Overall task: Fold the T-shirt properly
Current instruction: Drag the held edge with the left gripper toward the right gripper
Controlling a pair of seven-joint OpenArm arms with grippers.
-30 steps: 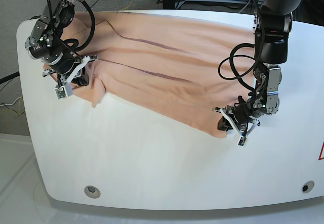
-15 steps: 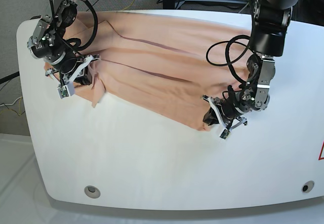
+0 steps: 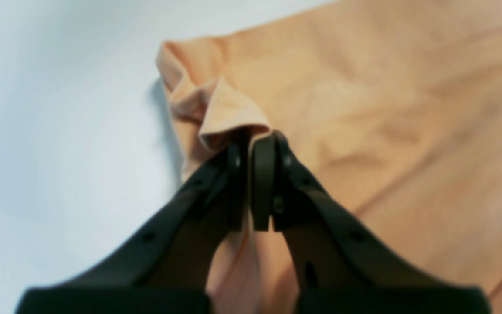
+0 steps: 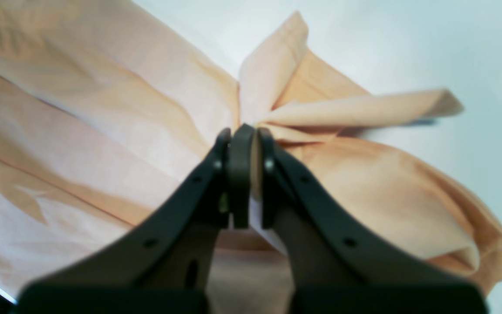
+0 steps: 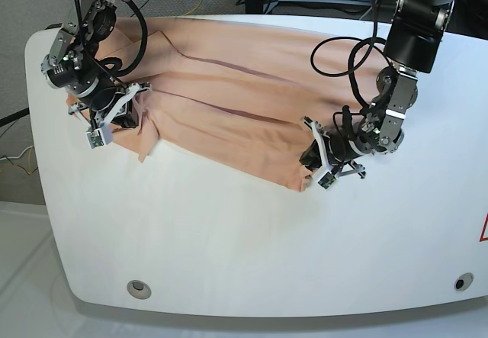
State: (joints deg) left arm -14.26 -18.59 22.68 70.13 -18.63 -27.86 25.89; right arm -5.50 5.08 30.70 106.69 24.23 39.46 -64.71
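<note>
The peach T-shirt lies spread across the far half of the white table, with long creases. My left gripper, on the right of the base view, is shut on the shirt's near corner, pinching a fold of cloth at the tips. My right gripper, on the left of the base view, is shut on a bunched part of the shirt's left edge; flaps of cloth fan out from the pinch. Both hold the cloth well above the table.
The table's rounded front edge runs along the bottom, with two round holes in it. Cables loop from the left arm over the shirt. A red mark sits at the right edge.
My left gripper has dragged the shirt's near corner leftward and slightly away, over the cloth. My right gripper has stayed nearly still with its grip.
</note>
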